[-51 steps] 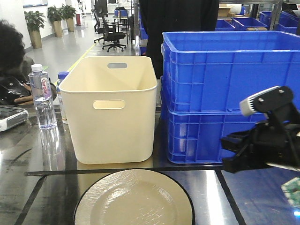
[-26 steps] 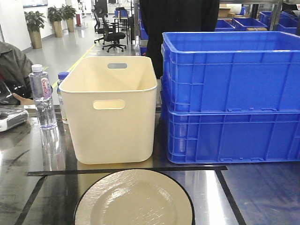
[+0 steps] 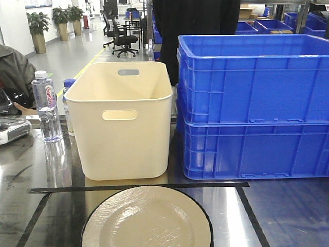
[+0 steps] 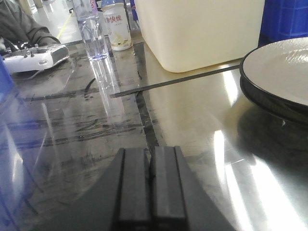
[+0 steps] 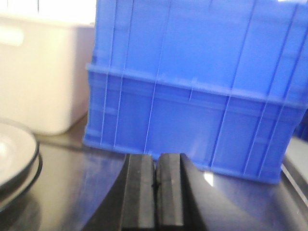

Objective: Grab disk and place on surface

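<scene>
The disk (image 3: 147, 218), a cream plate with a black rim, lies flat on the table (image 3: 267, 216) at the near edge of the front view, inside the black tape lines (image 3: 139, 188). No gripper touches it. Just behind it, past the tape, stands a cream bin (image 3: 121, 121), and to the right of the bin two stacked blue crates (image 3: 252, 108). A water bottle (image 3: 46, 105) stands left of the bin, with a second bottle (image 4: 117, 25) close beside it.

The left gripper (image 4: 150, 185) is held well above the steel, its fingers pressed together and empty; the disk sits off to its right. The right gripper (image 5: 155, 190) also has its fingers together with nothing between them, facing the crates, the disk at its left. A white controller (image 4: 33, 57) lies at the far left of the table.
</scene>
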Available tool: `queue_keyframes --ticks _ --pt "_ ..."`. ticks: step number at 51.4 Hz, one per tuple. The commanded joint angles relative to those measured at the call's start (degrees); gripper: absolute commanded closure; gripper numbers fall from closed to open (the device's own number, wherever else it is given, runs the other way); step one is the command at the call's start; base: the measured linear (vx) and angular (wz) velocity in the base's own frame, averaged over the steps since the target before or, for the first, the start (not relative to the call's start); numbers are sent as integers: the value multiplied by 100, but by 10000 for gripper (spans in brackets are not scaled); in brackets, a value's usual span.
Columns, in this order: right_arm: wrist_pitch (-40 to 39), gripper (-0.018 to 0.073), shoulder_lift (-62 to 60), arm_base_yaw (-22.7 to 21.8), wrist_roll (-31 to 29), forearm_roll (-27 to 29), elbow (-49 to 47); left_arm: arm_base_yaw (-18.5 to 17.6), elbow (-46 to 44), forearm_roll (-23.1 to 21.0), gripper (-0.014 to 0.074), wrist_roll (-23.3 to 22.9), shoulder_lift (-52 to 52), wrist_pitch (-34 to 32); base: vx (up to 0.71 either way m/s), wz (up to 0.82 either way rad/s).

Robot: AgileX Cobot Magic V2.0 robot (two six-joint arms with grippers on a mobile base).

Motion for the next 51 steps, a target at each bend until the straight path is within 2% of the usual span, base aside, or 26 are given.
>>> queue_keyframes --ticks 1,40,44,51 --pt "-683 569 36 -18 0 22 -168 -38 -136 -84 604 -1 68 -536 0 0" --pt "-677 568 36 -18 -4 22 -168 -26 -31 -40 604 -1 -6 -624 0 0" --pt "-677 568 36 -18 -4 22 -168 -8 287 65 604 -10 -143 -942 0 0" --pt "-677 568 36 -18 -4 22 -168 -8 1232 91 604 -23 -503 -2133 0 0"
